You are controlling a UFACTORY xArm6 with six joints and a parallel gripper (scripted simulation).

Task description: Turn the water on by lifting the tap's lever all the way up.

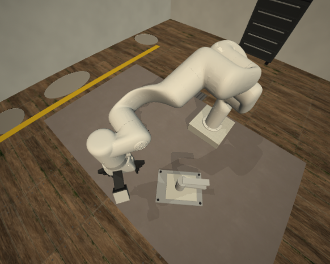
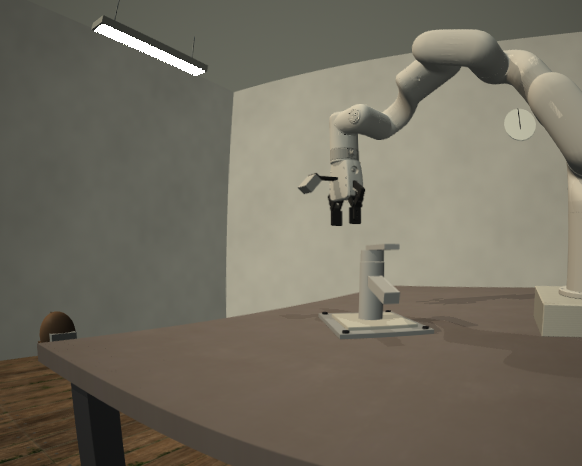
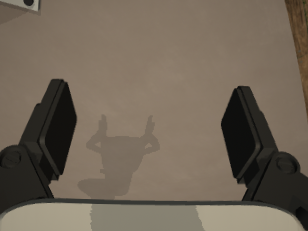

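Note:
The tap [image 1: 179,187] stands on a pale base plate [image 1: 178,187] on the brown table. Its flat lever [image 1: 195,182] lies level on top of the column; in the side view the lever [image 2: 381,247] sits above the spout [image 2: 384,290]. My gripper [image 2: 345,215] points straight down, open and empty. It hangs above lever height and off to one side of the tap, over bare table. In the overhead view the gripper [image 1: 121,167] is left of the base plate.
The arm's pedestal block [image 1: 211,128] stands behind the tap. The table's edge and the wooden floor [image 3: 295,1] show to the right of the fingers in the wrist view. A small brown object [image 2: 56,325] sits beyond the table's far left corner.

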